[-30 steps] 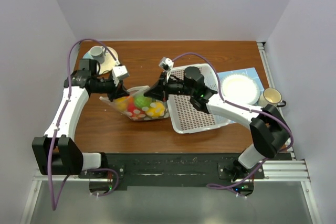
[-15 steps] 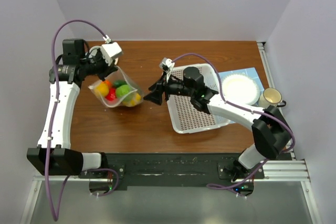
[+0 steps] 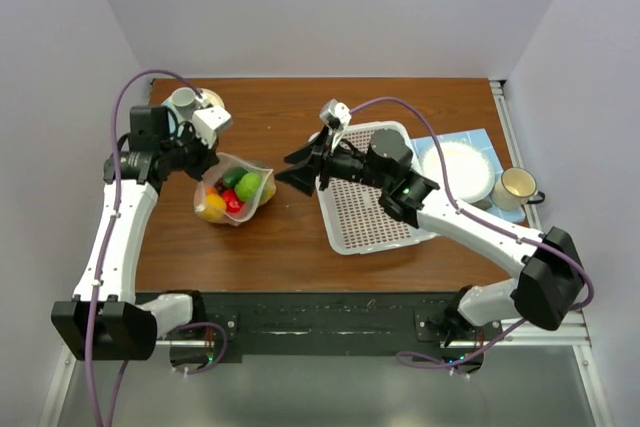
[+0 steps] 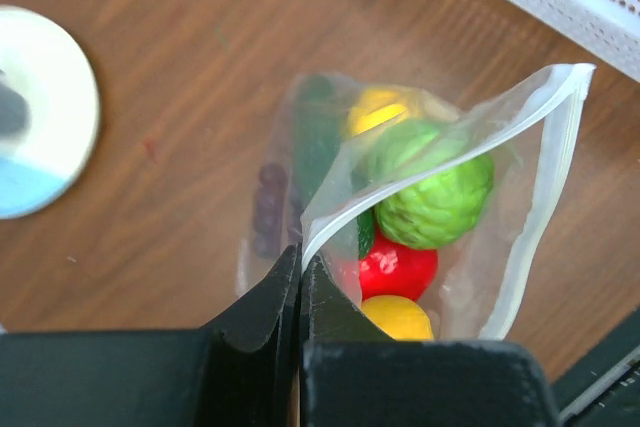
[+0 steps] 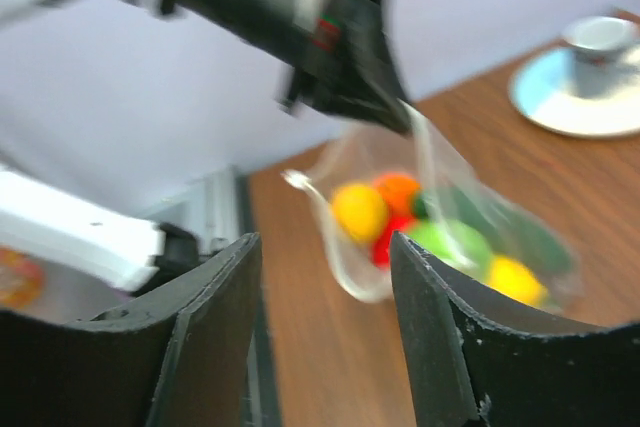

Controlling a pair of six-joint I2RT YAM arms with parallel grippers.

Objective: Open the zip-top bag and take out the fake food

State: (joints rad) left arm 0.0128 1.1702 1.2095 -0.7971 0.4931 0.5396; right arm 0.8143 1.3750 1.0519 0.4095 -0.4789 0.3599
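Top view: the left claw (image 3: 207, 159) is pinched tight on one lip of the zip-top bag (image 3: 236, 190), which hangs from it toward 4 o'clock over the left half of the desk (image 3: 290, 247). The mouth of the bag gapes, and the fake food (image 3: 240, 188) sits inside it. At 3 o'clock of the bag, apart from it, the right claw (image 3: 296, 169) stands wide with nothing in it. The white basket (image 3: 372, 209) lies at 3 o'clock of that claw. A cup on a saucer (image 3: 186, 102) stands at 12 o'clock of the left claw.

Left wrist view: the left claw (image 4: 300, 265) has its jaws closed on the bag's (image 4: 545, 137) near lip. Inside are a green round fruit (image 4: 435, 187), a red one (image 4: 398, 267), a yellow one (image 4: 400, 315) and a lemon (image 4: 375, 107). Grapes (image 4: 268, 212) press against the bag wall at 9 o'clock.

Right wrist view, blurred: the right claw (image 5: 325, 242) is wide and empty. The bag (image 5: 440, 162) hangs at 12 o'clock beyond it, with the food (image 5: 360, 209) inside. I cannot tell whether the bag's bottom touches the desk.
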